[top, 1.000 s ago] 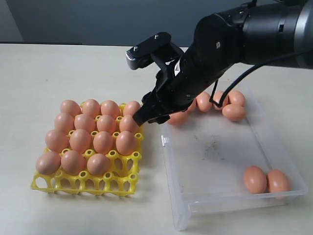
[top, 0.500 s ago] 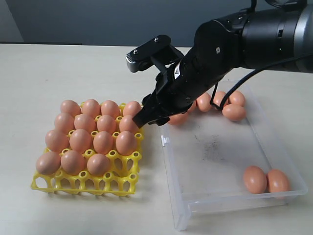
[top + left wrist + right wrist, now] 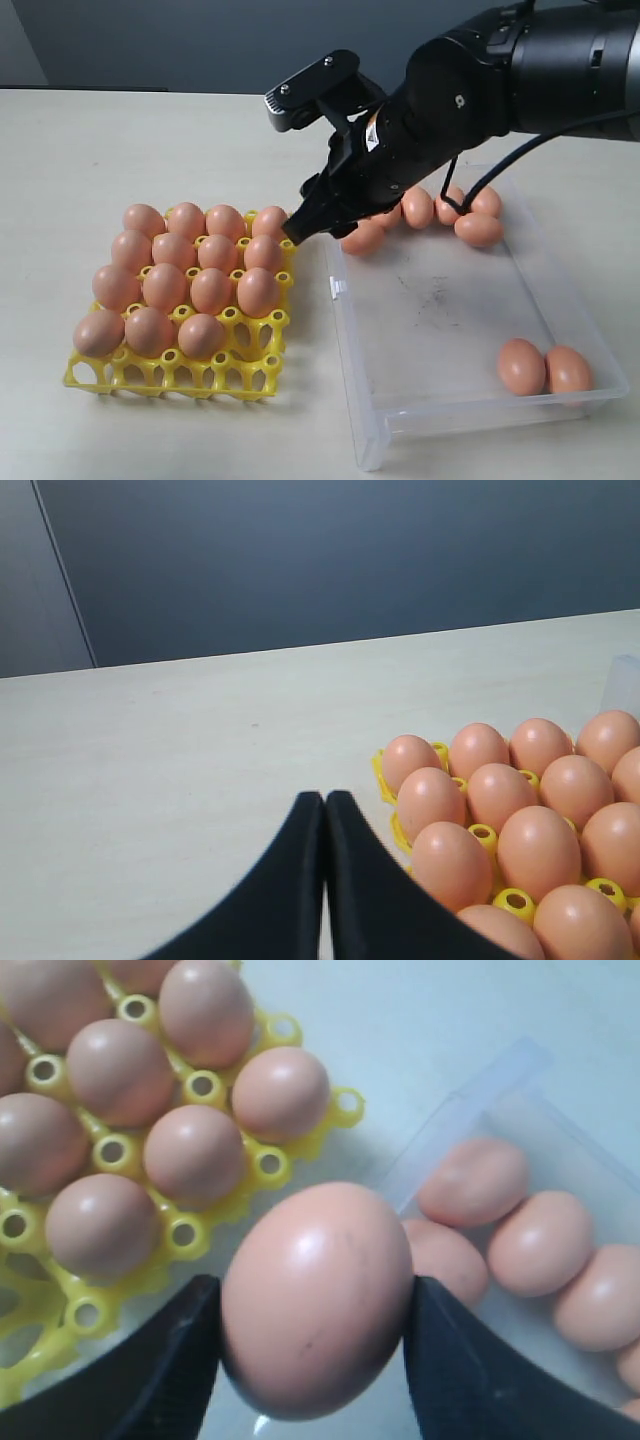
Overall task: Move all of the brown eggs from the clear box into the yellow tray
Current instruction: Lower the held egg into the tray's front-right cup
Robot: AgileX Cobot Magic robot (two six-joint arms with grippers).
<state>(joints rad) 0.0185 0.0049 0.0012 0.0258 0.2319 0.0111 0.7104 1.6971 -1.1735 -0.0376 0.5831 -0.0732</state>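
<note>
Right claw point(image 3: 300, 224) pinches a brown egg point(image 3: 315, 1295) across its short axis by the far right corner of the yellow tray point(image 3: 262, 388); empty cups point(image 3: 238, 364) lie toward the near edge of the surface point(image 3: 100, 130) (left claw point(image 3: 324, 815) pressed together).

One yellow tray point(image 3: 240, 375), holding fifteen brown eggs point(image 3: 210, 290). One clear box point(image 3: 440, 330): two eggs at one end, at least five at the other, partly hidden. One brown egg point(image 3: 315, 1295) sits between the right fingers point(image 3: 150, 1380).
</note>
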